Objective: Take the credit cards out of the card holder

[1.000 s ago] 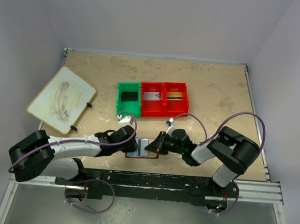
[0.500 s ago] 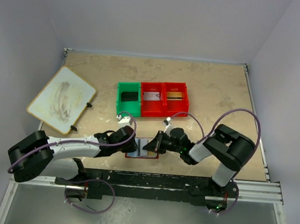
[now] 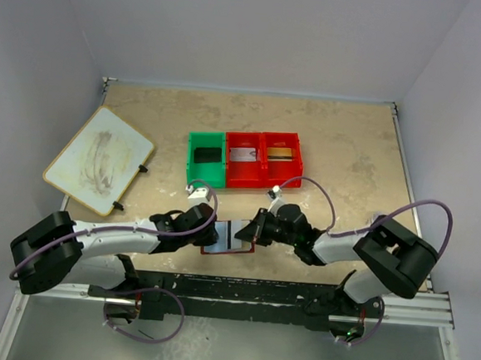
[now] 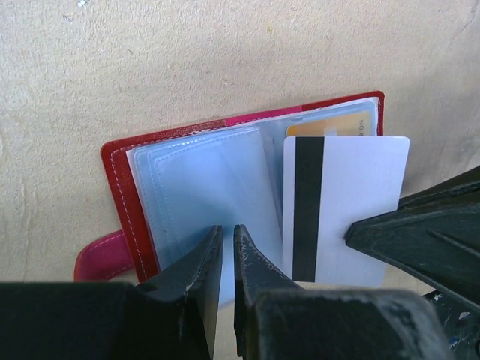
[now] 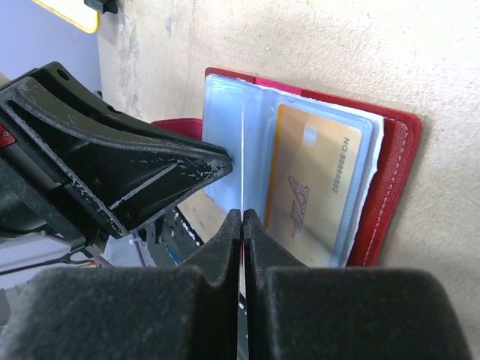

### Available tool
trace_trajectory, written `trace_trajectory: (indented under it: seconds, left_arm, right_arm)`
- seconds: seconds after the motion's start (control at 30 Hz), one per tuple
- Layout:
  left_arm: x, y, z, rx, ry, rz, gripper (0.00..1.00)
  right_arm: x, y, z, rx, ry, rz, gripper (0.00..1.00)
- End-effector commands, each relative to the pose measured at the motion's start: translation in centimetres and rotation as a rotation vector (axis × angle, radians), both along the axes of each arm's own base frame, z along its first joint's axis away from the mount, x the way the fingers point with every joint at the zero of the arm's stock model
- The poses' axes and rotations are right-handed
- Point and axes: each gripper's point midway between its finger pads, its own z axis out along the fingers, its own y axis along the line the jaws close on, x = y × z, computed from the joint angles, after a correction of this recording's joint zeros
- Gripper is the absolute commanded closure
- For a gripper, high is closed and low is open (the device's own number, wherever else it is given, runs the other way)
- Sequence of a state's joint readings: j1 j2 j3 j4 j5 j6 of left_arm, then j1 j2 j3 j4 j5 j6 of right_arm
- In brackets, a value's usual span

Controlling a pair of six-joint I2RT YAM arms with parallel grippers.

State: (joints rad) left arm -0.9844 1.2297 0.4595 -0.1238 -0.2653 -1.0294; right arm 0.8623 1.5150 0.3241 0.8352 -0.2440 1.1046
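The dark-red card holder (image 3: 223, 247) lies open near the table's front edge, its clear blue sleeves (image 4: 206, 187) facing up. My left gripper (image 4: 228, 229) is shut on the lower edge of a sleeve page and holds it still. My right gripper (image 5: 242, 214) is shut on a white credit card (image 4: 345, 210) with a black stripe. That card is fully out of its sleeve and shows edge-on (image 5: 242, 150) in the right wrist view. A gold credit card (image 5: 311, 184) sits inside the right-hand sleeve. From above, both grippers meet over the holder, the left gripper (image 3: 206, 231) facing the right gripper (image 3: 251, 231).
A green-and-red bin tray (image 3: 242, 178) stands behind the holder, with a black card (image 3: 205, 155), a pale card (image 3: 242, 155) and a gold card (image 3: 279, 153) in its three compartments. A large white board (image 3: 99, 159) lies at the left.
My right gripper's jaws have closed on the white card. The right arm's elbow has swung out to the right and lower. The left arm has stayed where it was.
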Motion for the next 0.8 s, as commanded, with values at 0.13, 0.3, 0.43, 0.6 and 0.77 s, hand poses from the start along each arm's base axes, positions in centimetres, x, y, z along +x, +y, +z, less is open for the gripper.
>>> trace_trajectory:
  seconds: [0.13,0.3,0.43,0.6,0.77]
  left_arm:
    - [-0.4,1.6,-0.3,0.056,0.001,0.017,0.91]
    - [-0.2,1.5,0.6,0.042,-0.016,0.024,0.91]
    - [0.2,1.3,1.5,0.028,-0.038,0.032,0.91]
    - [0.2,1.3,2.1,0.028,-0.045,0.026,0.9]
    - [0.1,1.8,2.7,0.027,-0.056,0.031,0.87]
  right_arm:
    - [1.2,-1.1,0.9,-0.093,-0.07,-0.031,1.0]
    - [2.1,-1.4,2.2,-0.1,-0.132,-0.059,1.0]
    - [1.4,-0.4,2.2,-0.078,-0.128,0.017,1.0]
    - [1.5,1.9,1.1,-0.063,-0.102,0.091,1.0]
    - [2.0,2.0,-1.3,-0.117,-0.046,0.066,1.0]
